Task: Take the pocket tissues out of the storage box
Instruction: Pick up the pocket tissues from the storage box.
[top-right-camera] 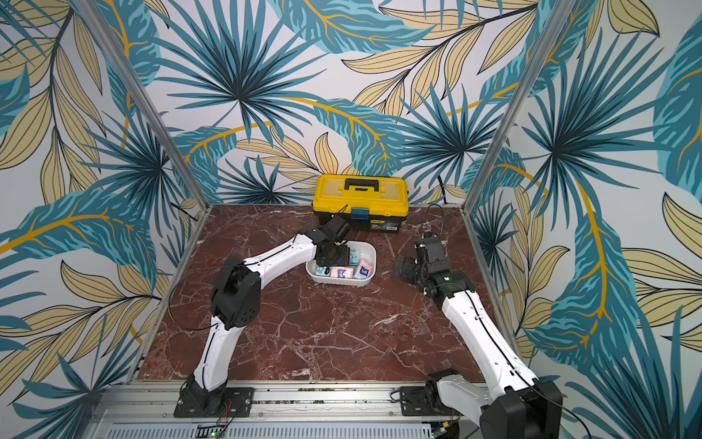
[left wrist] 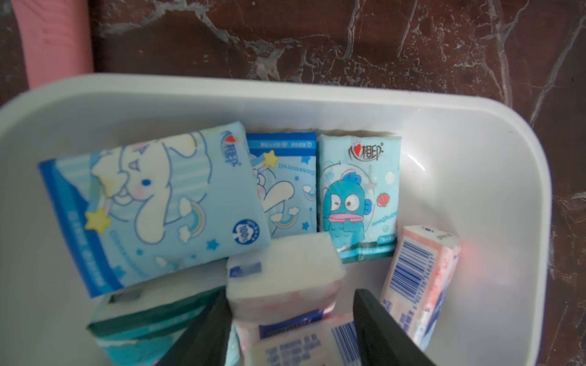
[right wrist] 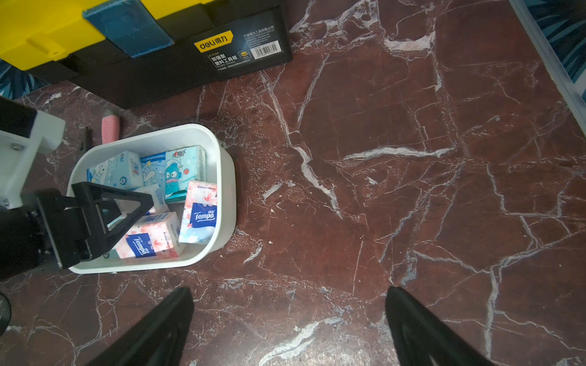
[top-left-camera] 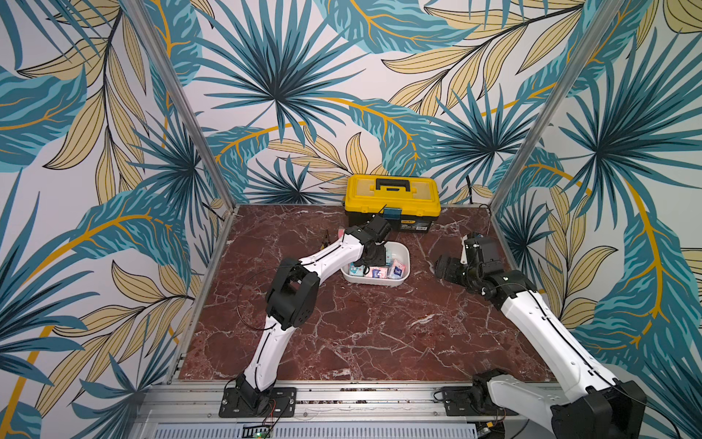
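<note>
Inside the box (top-left-camera: 374, 282), near its middle, the left gripper (left wrist: 290, 294) has its jaws half closed round one pack (left wrist: 282, 269), white on top and pink on the side. One finger (left wrist: 206, 329) lies against the pack. The other finger (left wrist: 383, 329) shows a sliver of gap, so I cannot tell whether the hold is firm.

The pack seems to stand on end, its long axis pointing at the box floor and in line with the fingers. That would suit a straight lift over the rim. A pink pack (left wrist: 421, 279) sits just beside the gap-side finger and a teal pack (left wrist: 149, 320) lies under the other, so either might drag along.

More packs (right wrist: 115, 169) lie flat at the box end nearest the toolbox (top-left-camera: 393, 205); I see none outside the box.

The right gripper (right wrist: 285, 329) hangs over bare table (right wrist: 412, 190), well apart from the box, jaws wide and empty. The left arm is plainly nearer.
</note>
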